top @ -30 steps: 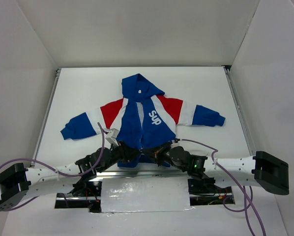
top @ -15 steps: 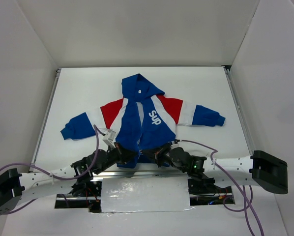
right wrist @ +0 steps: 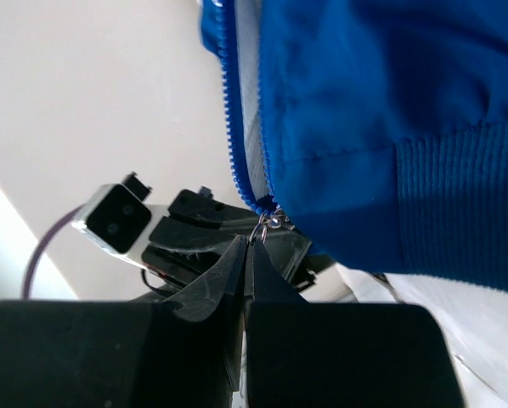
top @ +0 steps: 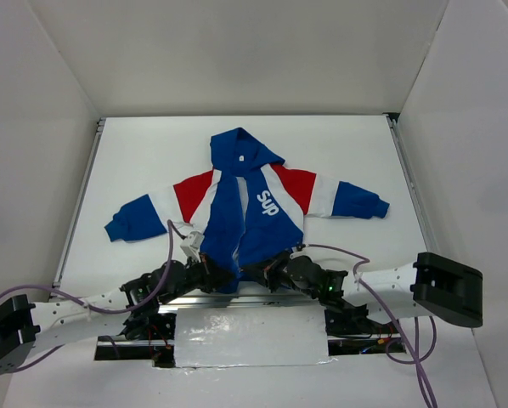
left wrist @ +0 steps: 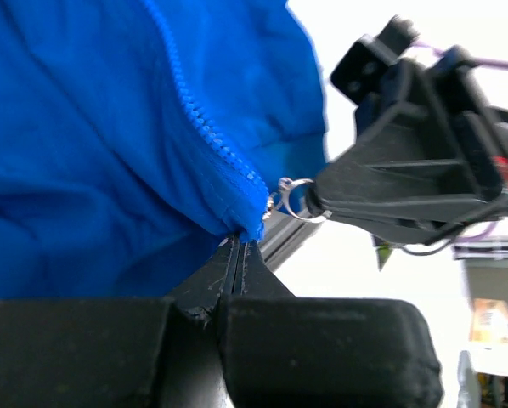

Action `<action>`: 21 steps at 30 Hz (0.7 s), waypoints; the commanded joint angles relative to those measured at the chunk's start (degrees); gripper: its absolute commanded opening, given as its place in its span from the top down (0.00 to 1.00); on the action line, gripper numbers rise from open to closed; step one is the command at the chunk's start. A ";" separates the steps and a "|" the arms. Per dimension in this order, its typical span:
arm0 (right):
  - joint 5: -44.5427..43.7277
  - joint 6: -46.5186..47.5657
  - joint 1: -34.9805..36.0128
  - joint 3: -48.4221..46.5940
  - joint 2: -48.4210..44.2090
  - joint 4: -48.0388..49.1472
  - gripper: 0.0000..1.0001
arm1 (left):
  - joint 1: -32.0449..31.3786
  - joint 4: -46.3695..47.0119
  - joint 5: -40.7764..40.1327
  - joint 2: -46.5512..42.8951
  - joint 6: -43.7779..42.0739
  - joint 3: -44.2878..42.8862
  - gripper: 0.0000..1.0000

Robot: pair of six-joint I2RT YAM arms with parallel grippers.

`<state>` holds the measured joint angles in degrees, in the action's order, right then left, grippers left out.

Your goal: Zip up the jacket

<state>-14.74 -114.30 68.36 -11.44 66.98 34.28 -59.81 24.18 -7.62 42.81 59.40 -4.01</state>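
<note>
At jacket [top: 237,217] hem, left hand [left wrist: 239,248], right hand [right wrist: 249,245] pinch.

One jacket [top: 245,204] is counted on one table [top: 347,144], with two sleeves [top: 139,219] at nine and three o'clock and one zipper pull [left wrist: 295,197]. Two arms [top: 76,308] are counted at six o'clock, each with one gripper: left gripper [top: 224,274], right gripper [top: 261,272]. Two purple cables [top: 176,246] are seen.

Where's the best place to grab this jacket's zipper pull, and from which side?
Pinch the metal pull ring at the zipper's bottom end, coming from the near side: it sticks out past the jacket hem, clear of fabric, where the right gripper pinches it.
</note>
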 commanded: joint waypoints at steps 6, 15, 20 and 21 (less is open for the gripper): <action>3.23 -12.87 -1.47 -3.41 0.44 5.29 1.00 | -0.57 -16.71 -0.91 7.45 -0.77 -3.28 1.00; -3.62 -10.42 -7.17 -6.13 -3.78 -2.88 1.00 | -4.26 -9.87 0.68 23.53 -2.80 -8.29 1.00; -0.91 -7.96 -13.51 -10.08 -3.35 -5.02 1.00 | -6.28 -8.72 -0.55 27.94 -2.27 -9.96 1.00; -0.64 -7.61 -14.64 -10.70 -3.00 -5.45 1.00 | -6.46 -8.63 -0.82 28.73 -2.35 -10.22 1.00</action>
<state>-11.14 -113.89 57.21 -16.86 65.98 24.10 -64.79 22.09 -10.04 69.12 58.54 -14.59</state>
